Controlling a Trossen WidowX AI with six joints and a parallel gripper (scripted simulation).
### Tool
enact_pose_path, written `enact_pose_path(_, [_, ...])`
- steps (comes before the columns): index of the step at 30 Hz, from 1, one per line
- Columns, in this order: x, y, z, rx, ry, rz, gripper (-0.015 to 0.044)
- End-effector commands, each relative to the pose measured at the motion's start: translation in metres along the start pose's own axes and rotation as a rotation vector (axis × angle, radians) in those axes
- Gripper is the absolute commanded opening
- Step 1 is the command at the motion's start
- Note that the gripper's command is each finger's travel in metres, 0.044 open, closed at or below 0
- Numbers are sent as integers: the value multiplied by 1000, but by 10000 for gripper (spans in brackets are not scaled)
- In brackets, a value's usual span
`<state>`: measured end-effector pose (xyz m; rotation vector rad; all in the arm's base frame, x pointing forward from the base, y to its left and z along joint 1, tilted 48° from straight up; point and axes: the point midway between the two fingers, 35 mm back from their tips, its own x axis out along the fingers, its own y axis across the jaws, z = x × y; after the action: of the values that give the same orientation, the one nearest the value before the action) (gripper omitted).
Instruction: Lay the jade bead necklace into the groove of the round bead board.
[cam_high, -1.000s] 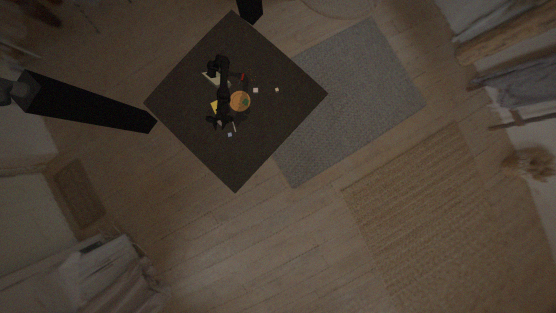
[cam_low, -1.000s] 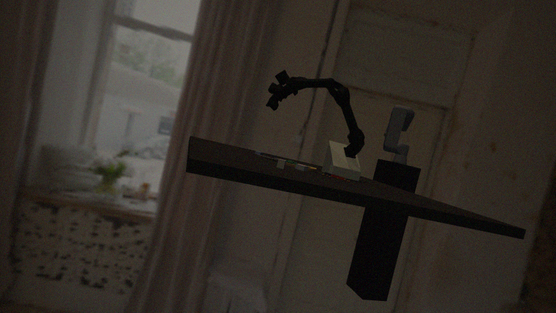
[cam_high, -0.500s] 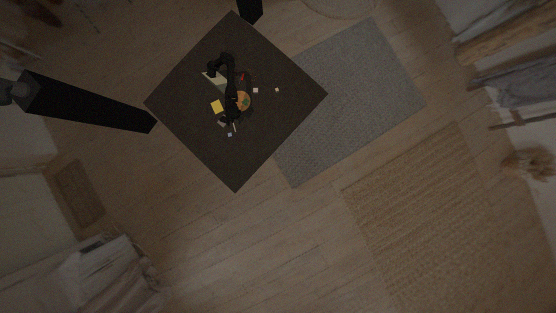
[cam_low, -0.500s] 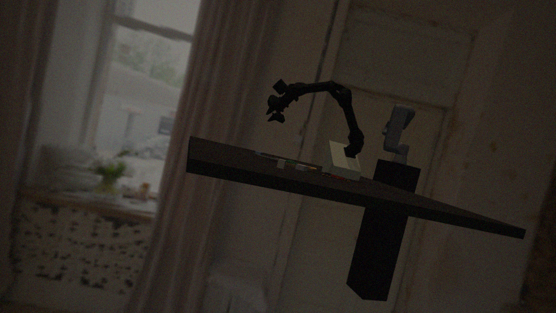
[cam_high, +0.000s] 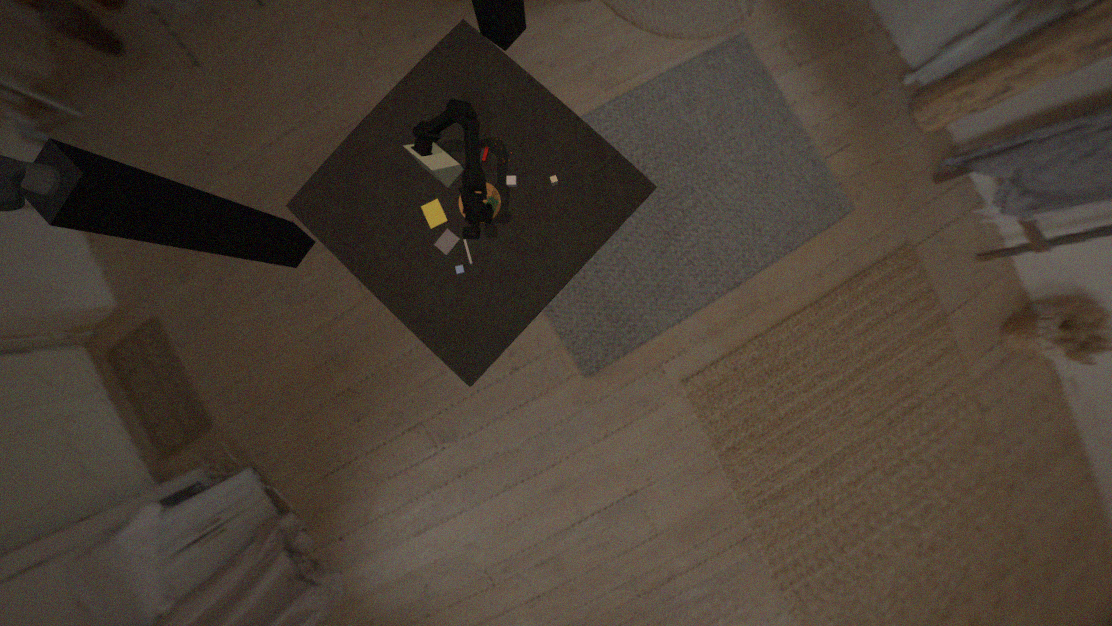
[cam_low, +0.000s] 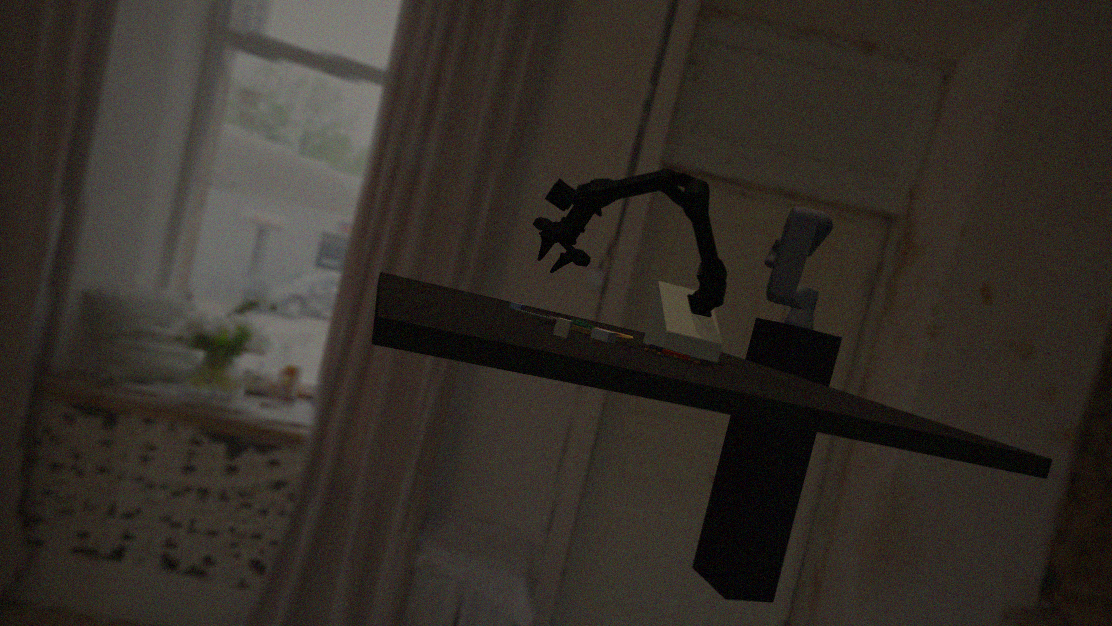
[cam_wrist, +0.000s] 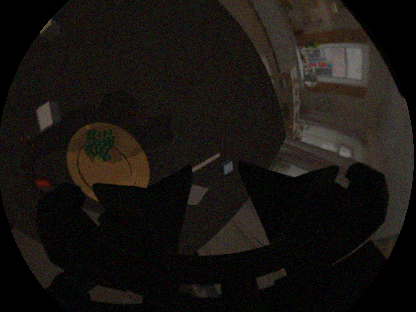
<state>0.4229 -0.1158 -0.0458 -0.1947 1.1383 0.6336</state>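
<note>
The jade bead necklace (cam_high: 493, 201) (cam_wrist: 100, 144) lies heaped in a green cluster on the upper part of the round bead board in the wrist view. The orange-brown round bead board (cam_high: 490, 189) (cam_wrist: 140, 172) lies flat on the dark table, with a thin dark curved groove below the beads. My gripper (cam_high: 480, 230) (cam_low: 547, 264) (cam_wrist: 215, 167) is partly open, with nothing between its fingers. It hangs above the table, off to one side of the beads. The arm hides part of the board in the top view, and a finger covers its lower edge in the wrist view.
A pale stick (cam_high: 467, 251) (cam_wrist: 206, 162), a bluish cube (cam_high: 459, 269) (cam_wrist: 228, 167), a mauve square (cam_high: 446, 241) and a yellow square (cam_high: 434, 213) lie near the board. A whitish cube (cam_high: 511, 180) (cam_wrist: 45, 116), a tan cube (cam_high: 554, 179) and a red piece (cam_high: 484, 153) (cam_wrist: 43, 183) lie across from them.
</note>
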Motion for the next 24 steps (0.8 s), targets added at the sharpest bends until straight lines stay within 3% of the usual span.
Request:
enact_pose_path(1, [3, 28, 7, -99, -22, 77, 250])
enact_pose_path(24, [6, 172, 29, -574, -223, 440, 250])
